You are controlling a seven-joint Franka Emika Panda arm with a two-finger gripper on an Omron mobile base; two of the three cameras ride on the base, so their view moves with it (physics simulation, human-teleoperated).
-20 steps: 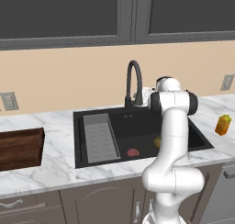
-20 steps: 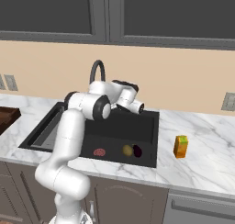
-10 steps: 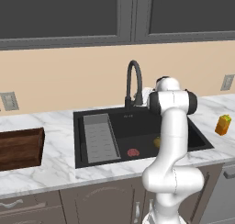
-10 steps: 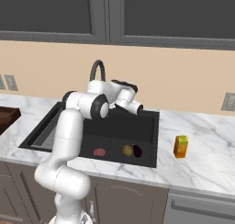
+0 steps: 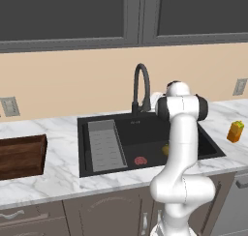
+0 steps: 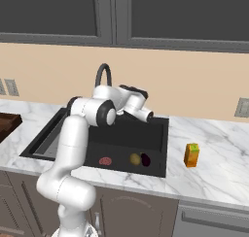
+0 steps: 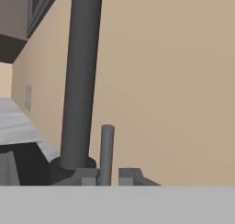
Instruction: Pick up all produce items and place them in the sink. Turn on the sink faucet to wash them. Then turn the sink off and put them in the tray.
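Note:
The olive-yellow produce item and the dark purple one lie side by side on the floor of the black sink. The left base view shows the yellow one peeking out beside my arm. My gripper is at the foot of the black sink faucet, jaws nearly together. The small lever rises in the narrow gap between the fingertips; I cannot tell whether they touch it. No water shows at the faucet. The brown tray sits on the counter far left.
A flat red disc lies in the sink left of the produce. A grey ribbed rack runs along the sink's left side. An orange block with a green top stands on the counter to the right. The beige wall is close behind the faucet.
My hand has edged slightly at the faucet's base. The produce, the disc and the block have not moved.

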